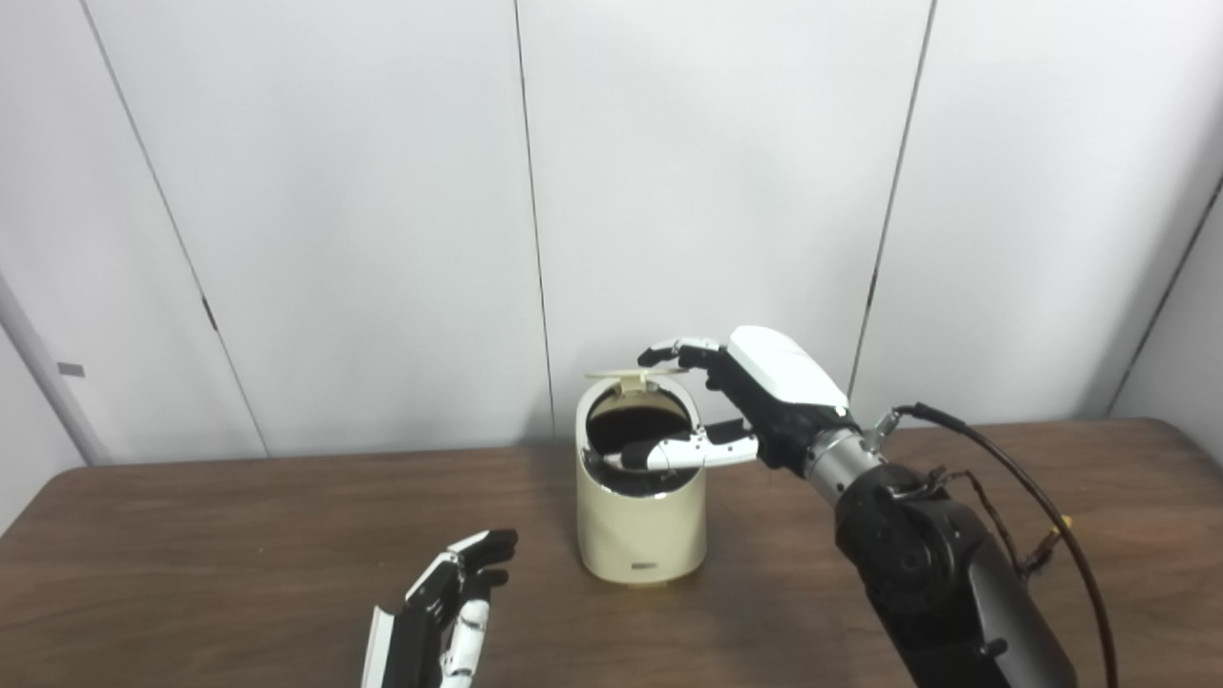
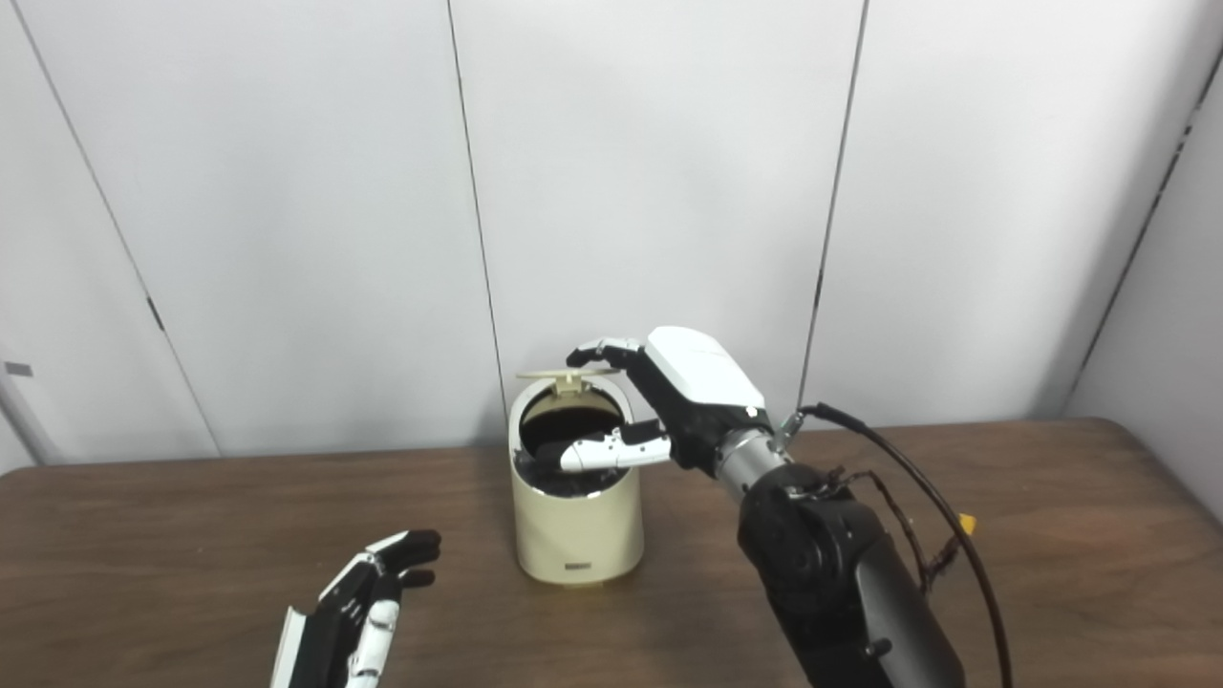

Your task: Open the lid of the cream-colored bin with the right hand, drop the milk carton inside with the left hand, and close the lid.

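Observation:
The cream-colored bin (image 1: 640,526) stands on the table's middle, near the wall. Its lid (image 1: 616,374) is swung up at the back, seen edge-on, and the dark inside shows. My right hand (image 1: 755,392) is at the bin's top right, open: its fingertips (image 1: 661,353) rest on the raised lid while the thumb reaches across the opening. My left hand (image 1: 449,602) hovers low at the front left of the bin, open and holding nothing. No milk carton is in view; the bin's inside is too dark to tell what it holds.
A brown wooden table (image 1: 191,554) runs the width of the view, with white wall panels right behind it. A black cable (image 1: 1032,487) loops from my right wrist over the table's right side.

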